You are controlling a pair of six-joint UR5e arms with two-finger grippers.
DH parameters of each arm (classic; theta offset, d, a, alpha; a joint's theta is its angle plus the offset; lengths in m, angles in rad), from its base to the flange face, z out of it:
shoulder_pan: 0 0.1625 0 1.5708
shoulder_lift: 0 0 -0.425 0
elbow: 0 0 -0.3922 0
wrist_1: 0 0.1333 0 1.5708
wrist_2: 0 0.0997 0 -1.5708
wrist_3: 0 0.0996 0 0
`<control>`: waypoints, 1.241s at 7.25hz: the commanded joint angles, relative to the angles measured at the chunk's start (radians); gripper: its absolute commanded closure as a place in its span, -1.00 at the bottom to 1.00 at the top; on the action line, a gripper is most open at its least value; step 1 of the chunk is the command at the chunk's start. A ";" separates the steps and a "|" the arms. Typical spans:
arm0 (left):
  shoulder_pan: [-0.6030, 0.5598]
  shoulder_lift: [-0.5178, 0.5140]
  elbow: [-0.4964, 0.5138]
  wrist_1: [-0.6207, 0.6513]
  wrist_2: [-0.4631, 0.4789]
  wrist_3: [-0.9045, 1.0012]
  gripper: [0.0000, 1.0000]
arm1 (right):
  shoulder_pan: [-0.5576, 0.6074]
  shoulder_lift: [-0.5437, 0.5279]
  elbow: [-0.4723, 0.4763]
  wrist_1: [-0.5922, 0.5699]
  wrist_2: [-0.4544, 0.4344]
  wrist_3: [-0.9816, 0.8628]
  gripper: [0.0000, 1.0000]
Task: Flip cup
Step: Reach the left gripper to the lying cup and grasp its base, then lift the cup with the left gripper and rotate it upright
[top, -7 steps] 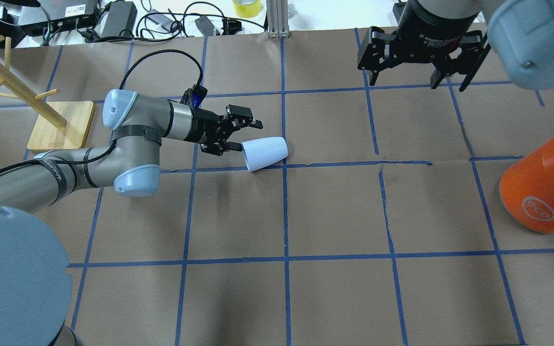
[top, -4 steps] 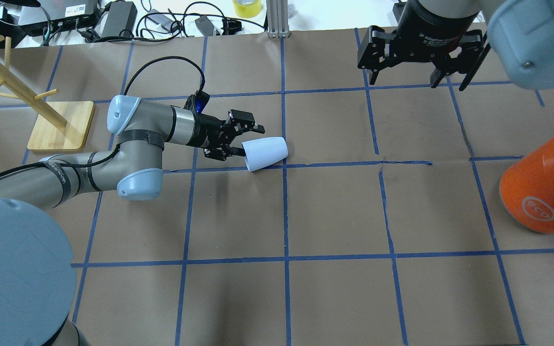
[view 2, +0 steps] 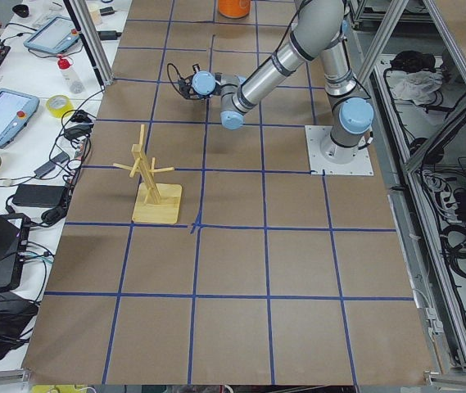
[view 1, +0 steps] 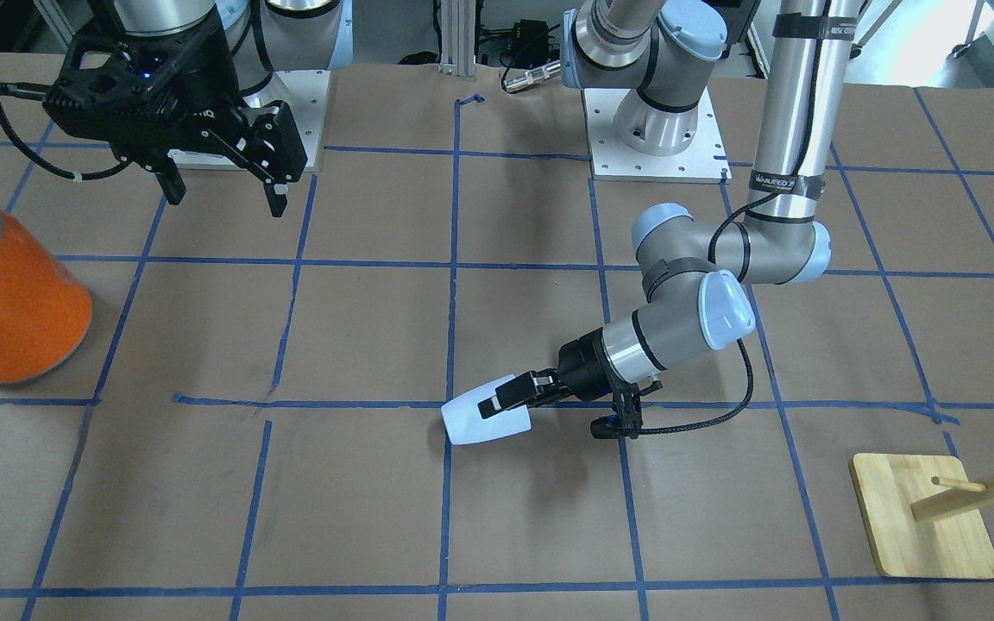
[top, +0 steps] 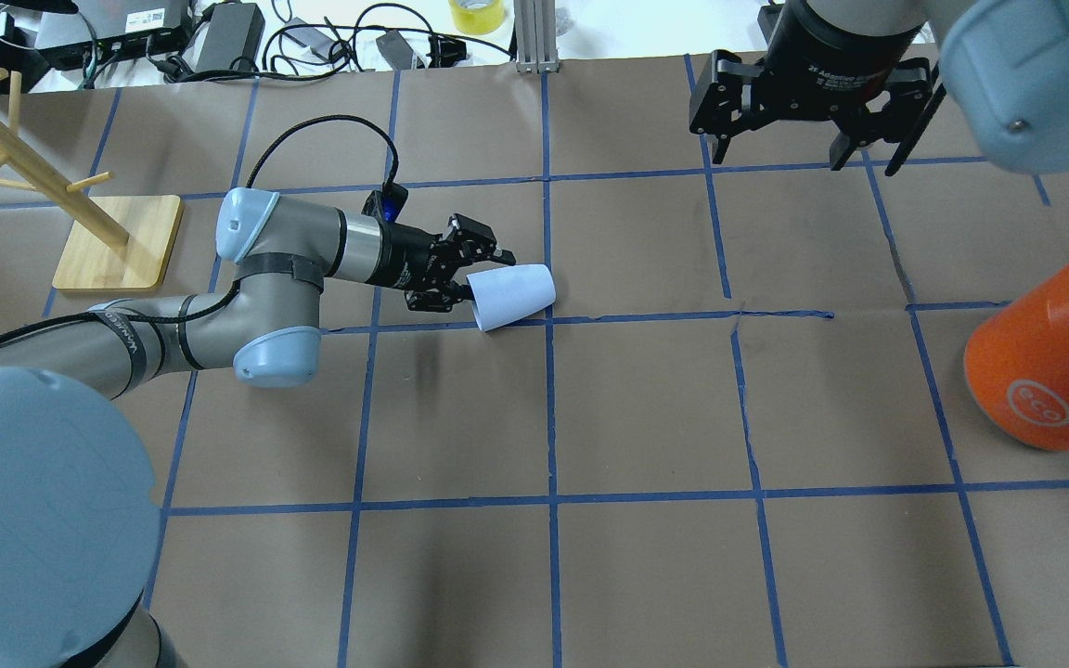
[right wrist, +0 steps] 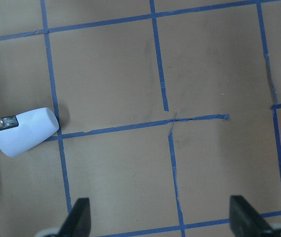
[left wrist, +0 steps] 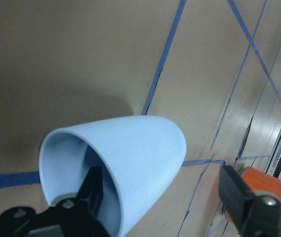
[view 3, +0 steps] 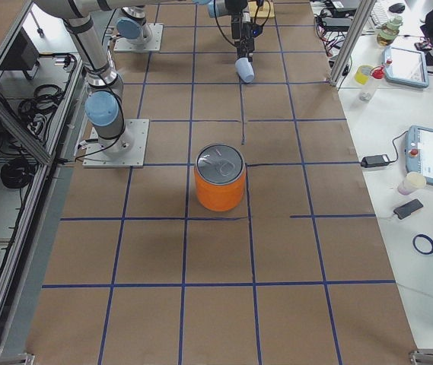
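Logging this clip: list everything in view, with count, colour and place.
cup: one, pale lavender-blue, lying on its side by a tape crossing, mouth toward the left arm
orange can: one, orange with silver top, upright on the robot's right
wooden rack: one, light wood, pegs on a square base, on the robot's left
table: one, brown paper with a blue tape grid
tape roll: one, yellow, beyond the far edge
left gripper: black, open, one finger inside the cup's mouth
right gripper: black, open, raised over the far right
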 commanded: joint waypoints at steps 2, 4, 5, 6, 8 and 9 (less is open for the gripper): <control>0.000 -0.013 0.023 0.059 -0.004 -0.016 1.00 | -0.001 0.000 0.001 0.000 0.000 0.001 -1.00; 0.000 -0.001 0.032 0.072 -0.009 -0.031 1.00 | -0.001 -0.001 0.001 0.003 0.000 -0.001 -1.00; -0.003 0.016 0.056 0.079 -0.012 -0.118 1.00 | -0.001 0.000 0.001 0.003 0.000 0.001 -1.00; -0.002 0.016 0.087 0.093 -0.016 -0.171 1.00 | -0.001 -0.001 0.001 0.006 -0.001 -0.001 -1.00; -0.003 0.030 0.121 0.087 0.000 -0.188 1.00 | -0.001 -0.001 0.001 0.007 0.000 -0.001 -1.00; -0.002 0.043 0.144 0.077 0.035 -0.187 1.00 | -0.001 -0.001 0.001 0.007 -0.001 -0.001 -1.00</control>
